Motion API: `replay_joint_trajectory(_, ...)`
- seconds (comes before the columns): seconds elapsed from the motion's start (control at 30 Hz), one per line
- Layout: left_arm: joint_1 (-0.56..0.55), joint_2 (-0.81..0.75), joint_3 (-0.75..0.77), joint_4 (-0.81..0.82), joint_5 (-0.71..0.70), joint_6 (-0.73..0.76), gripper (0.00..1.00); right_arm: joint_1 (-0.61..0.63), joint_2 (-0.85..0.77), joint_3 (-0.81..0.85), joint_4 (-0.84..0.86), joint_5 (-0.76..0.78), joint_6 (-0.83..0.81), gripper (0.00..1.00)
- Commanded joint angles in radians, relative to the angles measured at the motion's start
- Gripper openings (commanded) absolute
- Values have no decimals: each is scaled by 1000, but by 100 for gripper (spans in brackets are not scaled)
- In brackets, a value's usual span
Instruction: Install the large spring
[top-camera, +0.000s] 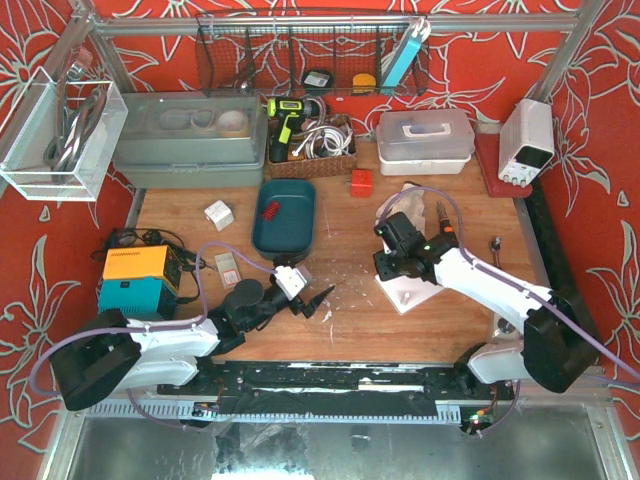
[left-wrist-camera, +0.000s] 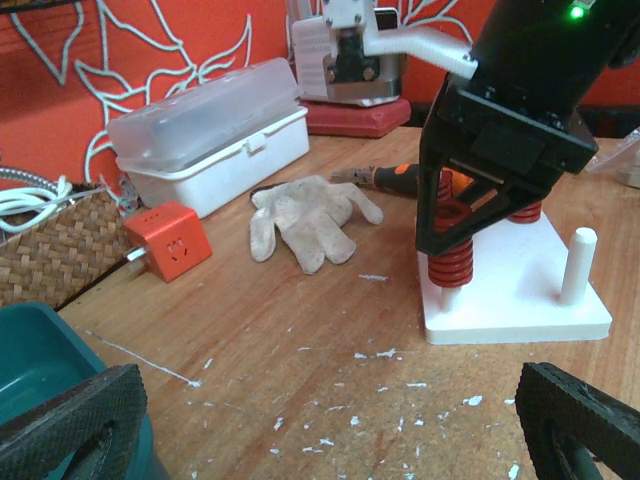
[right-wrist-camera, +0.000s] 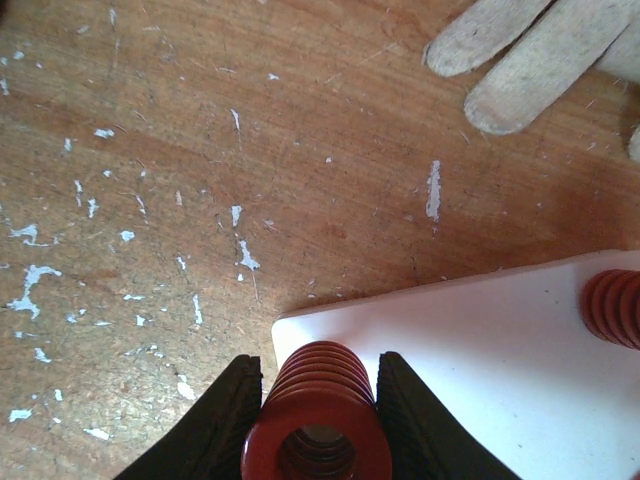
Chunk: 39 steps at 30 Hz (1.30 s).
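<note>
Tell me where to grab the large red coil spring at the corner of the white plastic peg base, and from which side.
Grip the large red coil spring across its round outer coils, near the top, coming straight down from above. It stands upright at a corner of the white plastic peg base, so its sides are exposed. The right gripper pinches it this way.

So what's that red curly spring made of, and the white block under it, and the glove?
Red spring: probably metal with glossy red paint; the coils shine.
White block: looks like smooth matte plastic, though painted wood is possible.
Glove: soft, fuzzy cloth, floppy and a bit grubby.
</note>
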Motion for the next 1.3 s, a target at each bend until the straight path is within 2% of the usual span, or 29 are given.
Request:
replay_joint_trajectory(0.0,1,-14,24,16,-10,11,100,-2,32,-22,52,-10,17,5)
replay_joint_trajectory(0.1,1,-16,24,15,-12,11,100,-1,57,-30,74,-13,29,13)
replay_joint_trajectory(0.27,1,-13,26,11,-21,10,100,-1,79,-26,79,-4,37,34)
replay_joint_trajectory(0.47,1,-12,35,-9,-34,7,100,-1,40,0,43,22,37,47)
replay_joint_trajectory(0.63,1,-9,61,-54,-74,-15,100,-1,-59,42,-15,43,25,59)
replay_joint_trajectory(0.73,1,-21,114,-156,-93,-49,100,0,-137,66,-28,57,4,67)
replay_joint_trajectory(0.9,4,-14,122,-170,-136,-105,100,0,-277,44,45,100,-9,77)
replay_joint_trajectory(1.03,39,18,192,-287,-225,-213,100,-1,-383,-29,129,122,27,89)
replay_joint_trajectory(1.1,77,38,247,-369,-213,-254,100,-1,-425,-79,163,154,42,95)
replay_joint_trajectory(1.17,125,69,311,-450,-191,-261,100,-1,-471,-142,198,186,60,98)
replay_joint_trajectory(1.27,201,117,419,-588,-188,-263,86,-1,-513,-200,248,191,72,99)
